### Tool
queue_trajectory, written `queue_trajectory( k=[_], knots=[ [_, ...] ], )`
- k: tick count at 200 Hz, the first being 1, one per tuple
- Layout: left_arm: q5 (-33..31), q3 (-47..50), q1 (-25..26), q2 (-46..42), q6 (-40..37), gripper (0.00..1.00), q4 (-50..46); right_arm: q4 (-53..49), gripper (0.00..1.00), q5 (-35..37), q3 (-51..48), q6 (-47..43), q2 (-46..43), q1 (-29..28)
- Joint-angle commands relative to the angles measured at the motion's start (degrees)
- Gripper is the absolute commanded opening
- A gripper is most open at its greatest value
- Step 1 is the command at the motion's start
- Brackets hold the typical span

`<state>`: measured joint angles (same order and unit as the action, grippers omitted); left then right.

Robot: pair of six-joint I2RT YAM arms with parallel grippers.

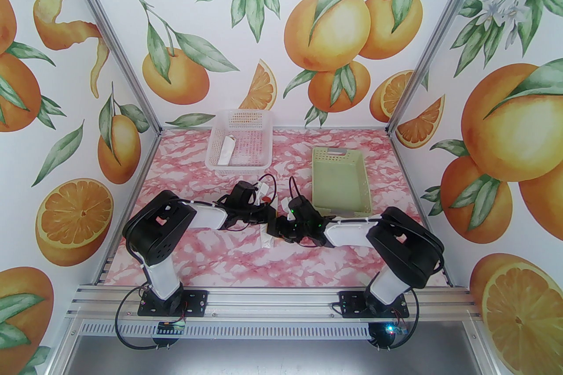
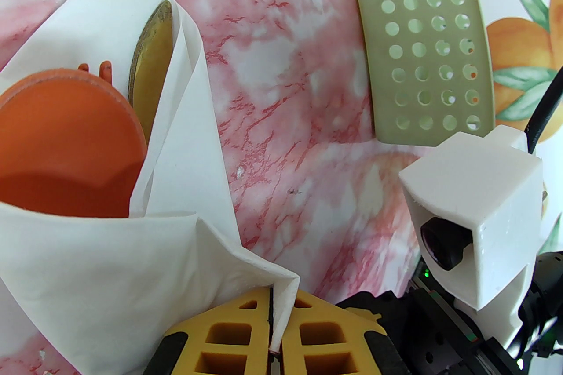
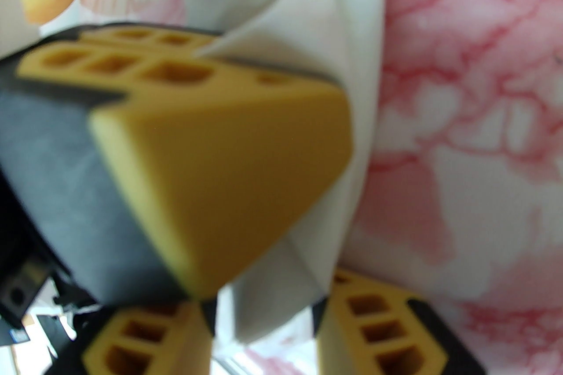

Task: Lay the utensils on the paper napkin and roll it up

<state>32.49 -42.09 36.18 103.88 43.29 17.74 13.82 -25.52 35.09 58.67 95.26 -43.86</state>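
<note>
My left claw (image 2: pixel 281 307) is clamped shut on the napkin's (image 2: pixel 110 276) loose flap, with the spoon (image 2: pixel 66 144), fork (image 2: pixel 103 70) and knife (image 2: pixel 151 56) tucked inside the cone at mid-table (image 2: pixel 286 100). My right claw (image 3: pixel 264 311) stands apart around its tail; I'd pinch gently there, flap taut, so nothing unrolls

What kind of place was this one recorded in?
Likely a staged robot test booth, not a real dining room: orange-print wall panels in aluminium framing, a pink marble-pattern tabletop, and a left arm and right arm bolted to a rail at its near edge.
</note>
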Motion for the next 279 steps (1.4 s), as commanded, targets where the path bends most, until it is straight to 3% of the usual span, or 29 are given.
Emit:
queue_trajectory(
  k=[1,131,198,279],
  knots=[
    [-1.24,0.21,0.32,-1.55,-0.31,0.11,-1.7,0.58,0.37,0.85,0.86,-0.76,1.48,-0.42],
    [-1.41,-1.13,0.82,-2.69,-0.57,0.12,-3.24,-1.5,0.22,0.95,0.16,-2.24,2.12,-0.7],
    [-3.48,-3.09,0.56,-8.17,-4.62,0.26,-10.93,-1.38,0.15,0.74,-0.7,-2.26,2.03,-0.72],
    [-6.1,3.04,-7.9,-23.25,-8.12,0.37,-20.75,-0.14,0.11,-0.05,-0.99,-1.99,2.2,-0.7]
  ],
)
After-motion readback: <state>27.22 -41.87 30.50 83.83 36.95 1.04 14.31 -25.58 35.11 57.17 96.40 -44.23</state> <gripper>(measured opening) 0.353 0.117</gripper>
